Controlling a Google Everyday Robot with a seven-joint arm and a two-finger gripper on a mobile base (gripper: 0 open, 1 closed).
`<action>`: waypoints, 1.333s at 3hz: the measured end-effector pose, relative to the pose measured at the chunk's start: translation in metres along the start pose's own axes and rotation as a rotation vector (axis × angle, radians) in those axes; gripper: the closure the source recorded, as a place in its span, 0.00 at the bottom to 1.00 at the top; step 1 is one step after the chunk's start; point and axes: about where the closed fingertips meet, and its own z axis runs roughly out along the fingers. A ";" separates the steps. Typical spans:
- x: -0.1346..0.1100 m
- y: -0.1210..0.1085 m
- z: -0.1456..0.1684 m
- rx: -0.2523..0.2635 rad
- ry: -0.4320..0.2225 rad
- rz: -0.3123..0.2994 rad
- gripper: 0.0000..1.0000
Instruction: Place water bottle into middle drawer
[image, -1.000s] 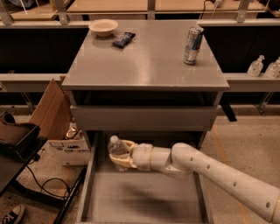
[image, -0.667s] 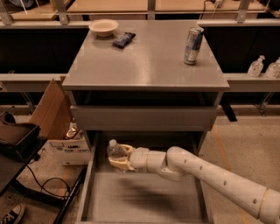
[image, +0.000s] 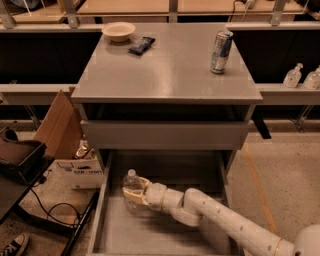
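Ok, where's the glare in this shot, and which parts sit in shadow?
Camera view: a soft sheen of overhead glare spreads across the cabinet top. The recess just beneath that top is in deep shadow. The middle drawer is dimmer than the top, yet the pincer, closed on the water bottle over the drawer's left part, is lit well enough to read.

gripper (image: 135, 194) holding upright water bottle (image: 131, 180), inside open middle drawer (image: 150, 232)
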 end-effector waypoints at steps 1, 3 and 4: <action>0.016 -0.002 0.003 0.012 -0.034 0.033 1.00; 0.016 0.001 0.006 0.006 -0.035 0.035 0.59; 0.016 0.002 0.008 0.002 -0.036 0.035 0.35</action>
